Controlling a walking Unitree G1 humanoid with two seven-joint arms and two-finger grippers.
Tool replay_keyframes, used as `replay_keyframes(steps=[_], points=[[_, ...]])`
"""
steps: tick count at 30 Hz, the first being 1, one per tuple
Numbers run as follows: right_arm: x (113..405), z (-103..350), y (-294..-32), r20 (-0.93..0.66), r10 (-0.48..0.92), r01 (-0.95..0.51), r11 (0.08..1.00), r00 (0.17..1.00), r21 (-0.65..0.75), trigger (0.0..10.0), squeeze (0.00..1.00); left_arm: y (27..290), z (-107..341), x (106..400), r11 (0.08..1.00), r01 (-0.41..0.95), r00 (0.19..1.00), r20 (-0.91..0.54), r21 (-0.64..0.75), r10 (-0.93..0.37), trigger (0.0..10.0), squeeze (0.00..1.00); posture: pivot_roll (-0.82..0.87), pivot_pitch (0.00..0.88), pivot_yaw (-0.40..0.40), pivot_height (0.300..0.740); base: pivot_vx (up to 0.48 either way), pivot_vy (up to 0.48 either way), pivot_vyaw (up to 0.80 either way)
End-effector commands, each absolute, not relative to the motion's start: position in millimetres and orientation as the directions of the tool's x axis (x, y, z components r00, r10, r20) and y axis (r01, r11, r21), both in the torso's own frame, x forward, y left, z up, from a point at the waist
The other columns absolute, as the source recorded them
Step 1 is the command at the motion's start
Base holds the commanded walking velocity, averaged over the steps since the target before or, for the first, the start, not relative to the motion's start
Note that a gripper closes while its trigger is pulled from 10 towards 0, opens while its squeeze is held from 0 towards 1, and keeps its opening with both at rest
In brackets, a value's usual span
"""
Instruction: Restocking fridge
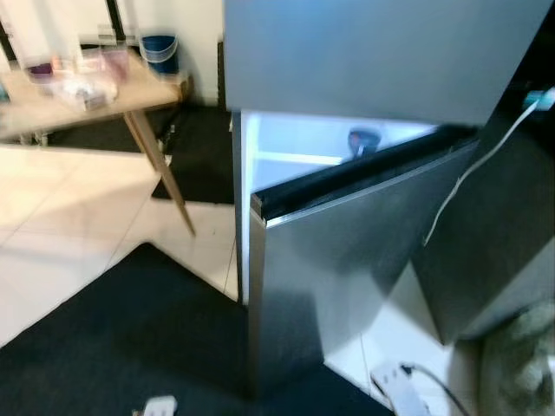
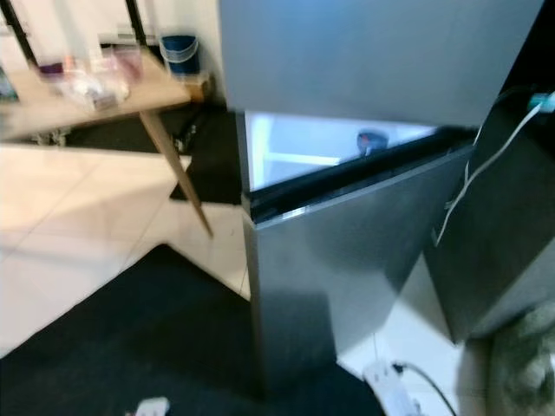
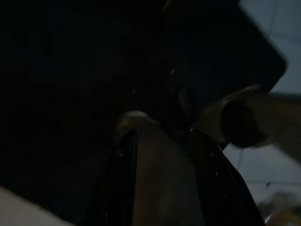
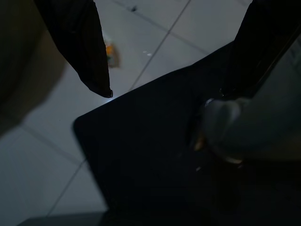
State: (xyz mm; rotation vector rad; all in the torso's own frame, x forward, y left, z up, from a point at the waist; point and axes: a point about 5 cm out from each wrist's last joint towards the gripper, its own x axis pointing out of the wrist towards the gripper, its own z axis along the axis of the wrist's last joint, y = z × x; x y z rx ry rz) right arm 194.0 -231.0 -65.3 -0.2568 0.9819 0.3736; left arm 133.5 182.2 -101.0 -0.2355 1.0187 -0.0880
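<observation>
The steel fridge (image 1: 347, 286) stands straight ahead. Its lower door (image 1: 364, 251) is swung partly open and its upper door (image 1: 373, 52) is closed. Inside the lit compartment, a dark blue-topped item (image 1: 364, 140) rests on a white shelf. My right gripper (image 4: 174, 61) hangs low and open with nothing in it, above the edge of the black mat (image 4: 141, 160) and white tiles. My left gripper (image 3: 162, 155) hangs in deep shade over dark floor.
A wooden table (image 1: 87, 100) with small containers stands to the left, and a blue bucket (image 1: 159, 52) sits behind it. A white cable (image 1: 477, 169) with a teal plug hangs beside a dark cabinet on the right. A power strip (image 1: 395, 386) lies on the tiles. A black mat (image 1: 130, 338) covers the near floor.
</observation>
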Motion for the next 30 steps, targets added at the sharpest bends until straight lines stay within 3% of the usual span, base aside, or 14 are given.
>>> replay_keyframes(steps=[1,4,11,15,23,30], points=[[199.0,-64.0,-225.3,-0.830,0.198,-0.409,0.912,0.521,-0.039,10.0,0.00,185.8,-104.8,121.6,0.975,-0.040,0.488,-0.855,-0.220,-0.173,10.0,0.00,-0.06,0.077,-0.044,0.740,0.428,0.000,0.00],[201.2,-62.8,-225.4,-0.824,0.194,-0.401,0.915,0.532,-0.043,10.0,0.00,185.7,-104.5,122.3,0.974,-0.039,0.492,-0.853,-0.221,-0.174,10.0,0.00,-0.06,0.077,-0.043,0.740,0.430,0.000,0.00],[209.8,-57.1,-227.3,-0.801,0.187,-0.390,0.919,0.569,-0.062,10.0,0.00,186.9,-103.8,124.6,0.976,-0.057,0.502,-0.851,-0.208,-0.152,10.0,0.00,-0.06,0.076,-0.046,0.740,0.000,0.000,0.00],[228.2,-43.3,-225.1,-0.726,0.241,-0.384,0.923,0.644,-0.034,10.0,0.00,187.1,-104.6,122.6,0.978,-0.056,0.493,-0.857,-0.200,-0.147,10.0,0.00,-0.06,0.077,-0.044,0.740,0.000,0.000,0.00],[248.8,-25.6,-223.6,-0.642,0.302,-0.395,0.919,0.705,-0.001,10.0,0.00,186.9,-104.8,121.9,0.978,-0.052,0.492,-0.858,-0.201,-0.150,10.0,0.00,-0.07,0.077,-0.044,0.740,0.000,0.000,0.00],[283.5,6.8,-216.6,-0.486,0.357,-0.394,0.919,0.798,0.027,10.0,0.00,185.7,-104.7,122.5,0.978,-0.049,0.494,-0.856,-0.204,-0.153,10.0,0.00,-0.07,0.077,-0.044,0.740,0.000,0.000,0.00]])
